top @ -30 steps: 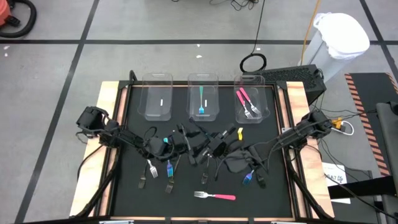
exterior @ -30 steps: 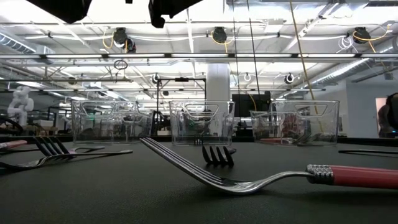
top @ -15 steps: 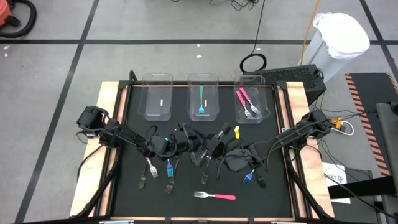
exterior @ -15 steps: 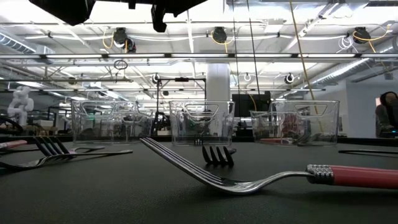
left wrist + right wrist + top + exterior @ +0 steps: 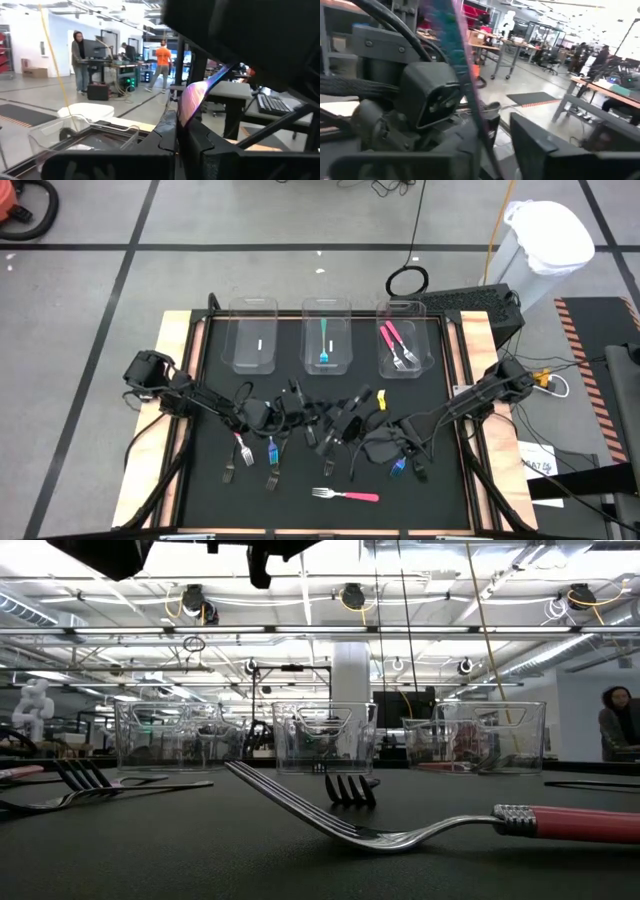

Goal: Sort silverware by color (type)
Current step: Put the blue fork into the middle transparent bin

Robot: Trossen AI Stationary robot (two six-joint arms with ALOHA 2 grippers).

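Note:
Above the middle of the black mat [image 5: 200,480] my two grippers meet tip to tip. My left gripper [image 5: 303,408] is shut on an iridescent purple-teal fork [image 5: 194,99]. My right gripper [image 5: 335,420] faces it; the same fork [image 5: 465,75] runs between its fingers, and a gap shows beside it, so that gripper stands open. Other silverware lies flat on the mat: a pink-handled fork [image 5: 346,496] at the near edge, a blue-handled fork [image 5: 272,453], another blue one [image 5: 398,466] and dark forks [image 5: 228,471]. My left gripper pinches the fork's flat shiny part [image 5: 186,116] between its two shut fingers [image 5: 165,145]. The fork is lifted clear of the mat and slants away from the fingers toward my right gripper. Whether my right gripper touches the fork, I cannot tell.
Three clear bins stand along the far side: the left bin [image 5: 253,335] holds a small white piece, the middle bin [image 5: 326,335] a teal fork, the right bin [image 5: 403,345] pink forks. People show in the room beyond the table.
My left gripper has gone toward the table's right edge and closed in on my right gripper above the middle of the mat. The forks on the mat have kept their places.

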